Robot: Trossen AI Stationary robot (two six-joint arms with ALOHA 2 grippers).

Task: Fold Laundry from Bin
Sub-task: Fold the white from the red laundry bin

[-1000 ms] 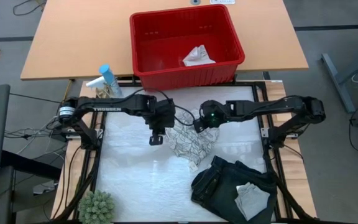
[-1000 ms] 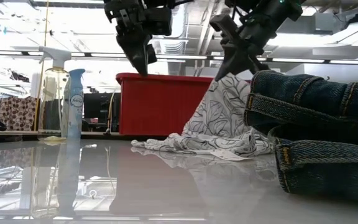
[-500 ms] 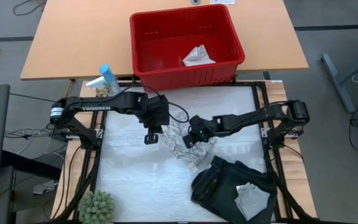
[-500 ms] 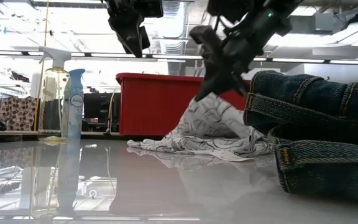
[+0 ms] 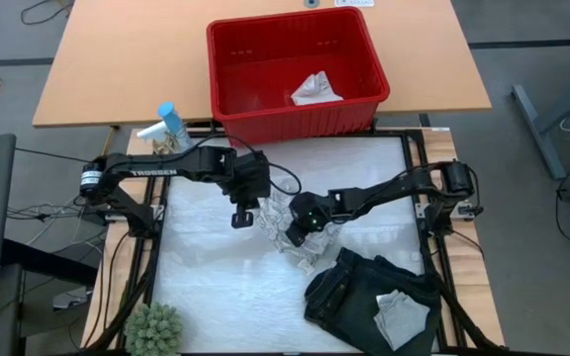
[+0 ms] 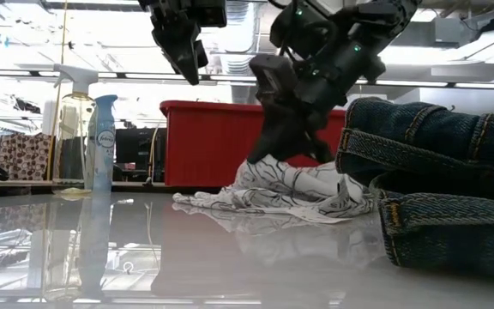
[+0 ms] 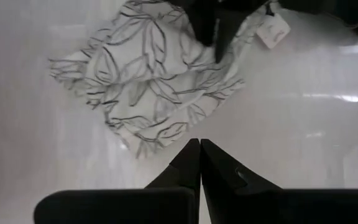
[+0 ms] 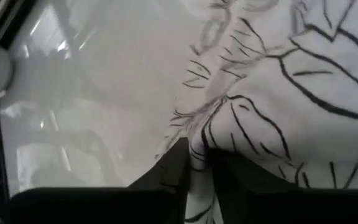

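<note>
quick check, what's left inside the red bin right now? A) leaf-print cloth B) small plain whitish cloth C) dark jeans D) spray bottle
B: the high view shows only a small whitish cloth lying in the red bin; the leaf-print cloth and the dark jeans are out on the table.

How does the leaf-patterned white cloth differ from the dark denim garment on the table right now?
The white leaf-patterned cloth is thin and printed with dark leaf outlines; the dark denim garment is thick, plain and stitched. The cloth lies crumpled mid-table beneath the right gripper; the denim sits folded near the front edge, no gripper on it, a small whitish cloth on top. The cloth's heap is smaller. Both rest on the white table, outside the red plastic bin.
</note>
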